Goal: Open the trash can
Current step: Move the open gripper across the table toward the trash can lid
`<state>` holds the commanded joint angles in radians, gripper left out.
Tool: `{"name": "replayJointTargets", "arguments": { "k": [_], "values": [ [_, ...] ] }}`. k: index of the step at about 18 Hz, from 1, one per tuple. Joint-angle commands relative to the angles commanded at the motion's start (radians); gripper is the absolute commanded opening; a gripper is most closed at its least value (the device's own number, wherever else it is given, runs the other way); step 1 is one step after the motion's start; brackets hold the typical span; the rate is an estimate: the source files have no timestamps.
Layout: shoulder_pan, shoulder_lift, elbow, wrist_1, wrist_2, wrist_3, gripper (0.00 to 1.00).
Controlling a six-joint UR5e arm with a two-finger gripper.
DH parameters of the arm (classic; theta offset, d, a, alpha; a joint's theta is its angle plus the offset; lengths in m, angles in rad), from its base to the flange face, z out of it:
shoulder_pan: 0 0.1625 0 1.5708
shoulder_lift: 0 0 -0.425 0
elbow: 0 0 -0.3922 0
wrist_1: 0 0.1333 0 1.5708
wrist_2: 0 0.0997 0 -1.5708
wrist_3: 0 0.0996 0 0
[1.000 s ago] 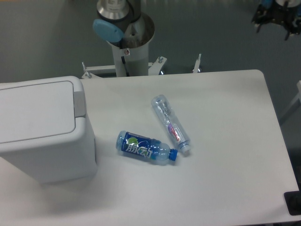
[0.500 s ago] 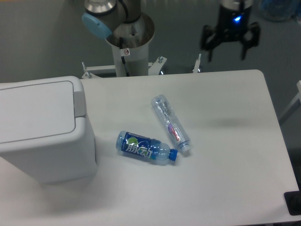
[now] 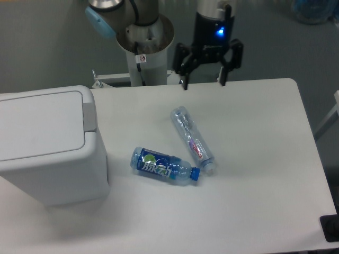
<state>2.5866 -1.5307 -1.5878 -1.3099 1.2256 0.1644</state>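
The trash can (image 3: 47, 143) is a large boxy white bin at the left edge of the table, its flat lid down and a grey push tab (image 3: 89, 112) on the lid's right side. My gripper (image 3: 204, 83) hangs at the table's back edge, well to the right of the bin. Its black fingers (image 3: 184, 80) are spread wide and nothing sits between them. A blue light glows on its body.
Two plastic bottles lie mid-table: a clear one (image 3: 193, 139) set diagonally and a blue-labelled one (image 3: 164, 165) with a blue cap. The round metal pedestal (image 3: 146, 50) stands behind the table. A dark object (image 3: 330, 228) sits at the front right corner.
The gripper has swept left along the back of the table, from the far right corner to near the pedestal, and risen higher. The bin and bottles have not moved.
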Motion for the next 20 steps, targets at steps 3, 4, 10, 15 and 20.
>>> {"name": "replayJointTargets", "arguments": {
  "k": [3,4,10,15,20],
  "values": [
    [-0.074,-0.054,0.034,-0.032,0.008,-0.034,1.0],
    [-0.092,-0.071,0.049,-0.046,0.008,-0.054,1.0],
    [-0.16,-0.092,0.078,-0.086,0.005,-0.105,1.0],
    [-0.235,-0.094,0.072,-0.086,-0.005,-0.143,1.0],
    [-0.259,-0.095,0.063,-0.084,-0.005,-0.151,1.0]
  ]
}}
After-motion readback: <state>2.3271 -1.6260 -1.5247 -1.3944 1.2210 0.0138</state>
